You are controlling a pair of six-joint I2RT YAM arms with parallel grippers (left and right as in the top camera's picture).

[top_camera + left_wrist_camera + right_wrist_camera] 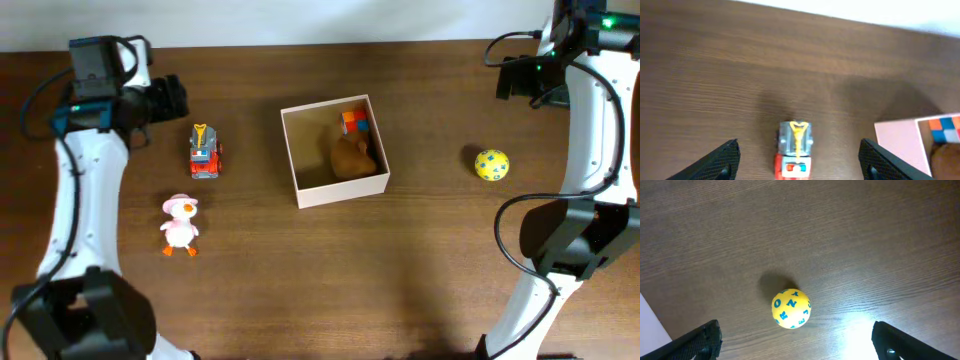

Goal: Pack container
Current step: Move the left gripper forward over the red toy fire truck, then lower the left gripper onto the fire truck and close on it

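The container (pixel 341 189), a white-walled square box, sits mid-table with a brown toy (pixel 351 158) and a multicoloured cube (pixel 356 122) inside. A red and grey fire truck (pixel 205 152) lies left of it. My left gripper (pixel 170 98) hovers behind the truck. In the left wrist view, the truck (pixel 794 150) lies between the wide-apart fingers (pixel 716 162) without touching either, so the left gripper (pixel 798 160) is open. A yellow lettered ball (pixel 791 308) rests just ahead of my open, empty right gripper (pixel 796 341).
A pink and white duck toy (pixel 180 225) stands near the front left, below the truck. The ball (pixel 491 165) lies right of the container. The container's corner (pixel 900 142) shows at the right of the left wrist view.
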